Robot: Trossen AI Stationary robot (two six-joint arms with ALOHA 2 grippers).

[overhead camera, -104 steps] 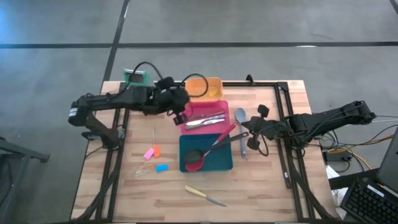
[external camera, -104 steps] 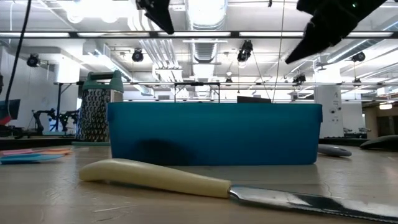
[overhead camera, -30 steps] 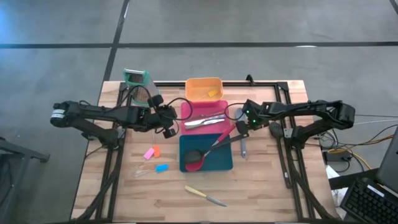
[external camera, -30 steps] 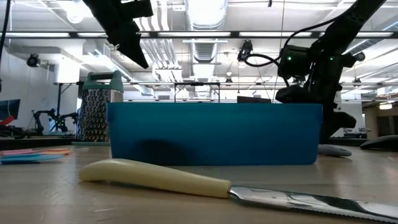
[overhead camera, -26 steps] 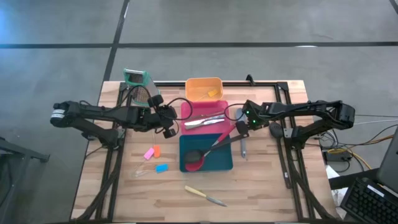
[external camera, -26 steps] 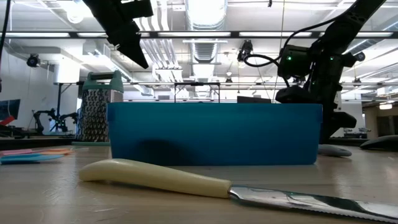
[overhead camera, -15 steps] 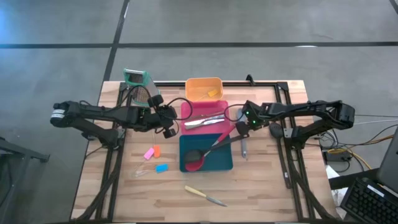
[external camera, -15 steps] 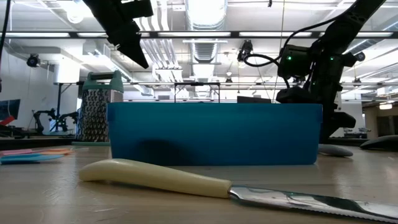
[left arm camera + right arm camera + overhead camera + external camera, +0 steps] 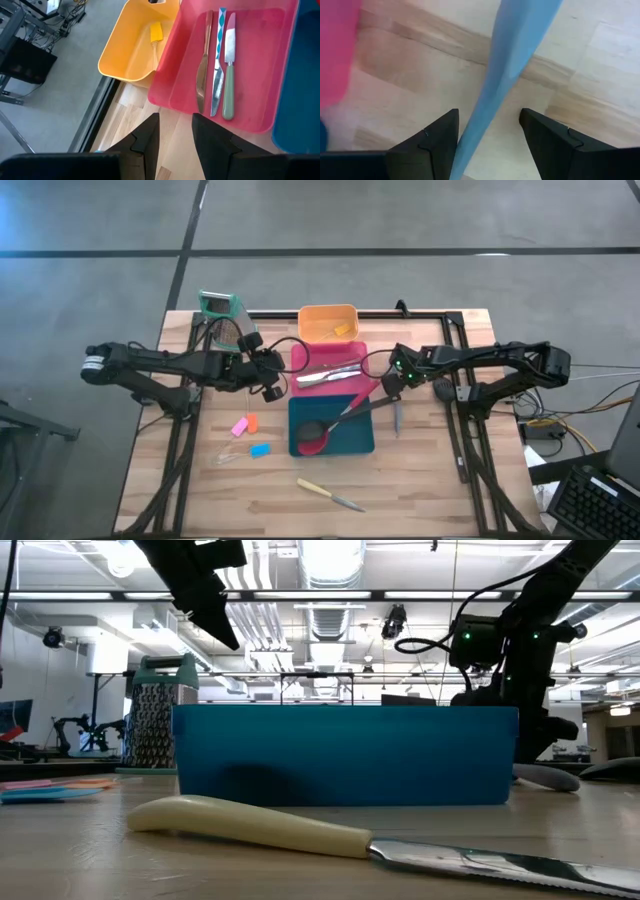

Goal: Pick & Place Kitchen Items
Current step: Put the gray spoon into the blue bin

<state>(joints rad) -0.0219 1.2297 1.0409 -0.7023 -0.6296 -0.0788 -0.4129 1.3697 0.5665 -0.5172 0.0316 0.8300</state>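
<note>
- The grey-blue spoon [image 9: 512, 55] is now tipped up off the table [image 9: 430, 470], beside the teal tray's [image 9: 335, 442] right edge, but it's not yet picked or ready for placing.
- It's between the open jaws of the right gripper [image 9: 394, 383].
- The left gripper [image 9: 172, 137] is parked open near the pink tray [image 9: 260, 65].

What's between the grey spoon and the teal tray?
Only the red spoon and black spoon handles, jutting over the teal tray's right rim beside the right gripper and grey spoon. Left gripper waits by the pink tray.
</note>
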